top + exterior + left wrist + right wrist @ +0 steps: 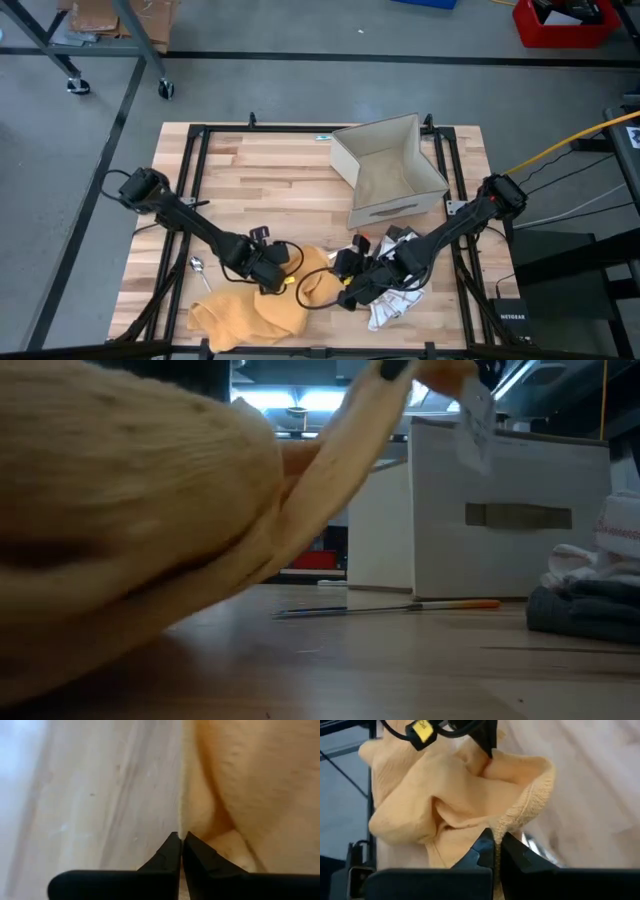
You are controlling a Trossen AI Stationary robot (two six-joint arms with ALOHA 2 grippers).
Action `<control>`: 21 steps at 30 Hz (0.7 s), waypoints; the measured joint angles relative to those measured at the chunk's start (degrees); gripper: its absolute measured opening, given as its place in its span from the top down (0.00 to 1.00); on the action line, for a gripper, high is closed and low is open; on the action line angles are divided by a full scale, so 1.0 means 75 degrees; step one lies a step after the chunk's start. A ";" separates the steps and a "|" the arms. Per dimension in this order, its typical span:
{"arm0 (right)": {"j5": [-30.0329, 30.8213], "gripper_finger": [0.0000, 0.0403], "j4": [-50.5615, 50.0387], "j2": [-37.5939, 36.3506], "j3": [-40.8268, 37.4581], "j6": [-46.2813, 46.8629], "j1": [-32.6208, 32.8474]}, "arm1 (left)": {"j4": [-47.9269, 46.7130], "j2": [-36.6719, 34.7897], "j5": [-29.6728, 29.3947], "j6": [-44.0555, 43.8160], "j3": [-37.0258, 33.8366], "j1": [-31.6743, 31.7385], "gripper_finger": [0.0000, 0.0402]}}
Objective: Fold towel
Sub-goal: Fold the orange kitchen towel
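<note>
Grippers left (272,281) and right (345,292) pinch yellow towel (255,310) edges.

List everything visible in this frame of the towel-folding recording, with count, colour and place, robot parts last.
towel: one, yellow, crumpled at the table's near edge, left of centre
box: one, beige, open, far right part of the table
cloth pile: one, white and grey, near right, beside the towel
spoon: one, silver, left of the towel
metal utensil with orange handle: one, lying in front of the box, low view
table: one, light wood with black frame
left gripper: one, dark, shut on the towel's edge
right gripper: one, dark, shut on another towel edge
</note>
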 joint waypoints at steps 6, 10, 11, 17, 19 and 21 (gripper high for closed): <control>0.0892 0.97 -0.1135 0.0000 0.1008 -0.0602 0.0000 | -0.0574 -0.0656 -0.0364 0.0281 0.0483 -0.0038 1.00; 0.1639 0.97 -0.2130 0.0000 0.1807 -0.0961 0.0000 | -0.0892 -0.1102 -0.0788 0.0472 0.0800 -0.0034 1.00; 0.1803 0.97 -0.2358 0.0000 0.2004 -0.1046 0.0000 | -0.0954 -0.1226 -0.0905 0.0515 0.0885 -0.0027 1.00; 0.2617 0.97 -0.3503 0.0000 0.3031 -0.1453 -0.0046 | -0.1470 -0.1887 -0.1867 0.0910 0.1437 -0.0027 1.00; 0.2716 0.97 -0.3737 0.0000 0.3317 -0.1523 -0.0097 | -0.1594 -0.2129 -0.2227 0.1102 0.1614 -0.0027 1.00; 0.2717 0.97 -0.3871 0.0000 0.3608 -0.1710 -0.0216 | -0.1676 -0.2327 -0.2633 0.1343 0.1791 -0.0027 1.00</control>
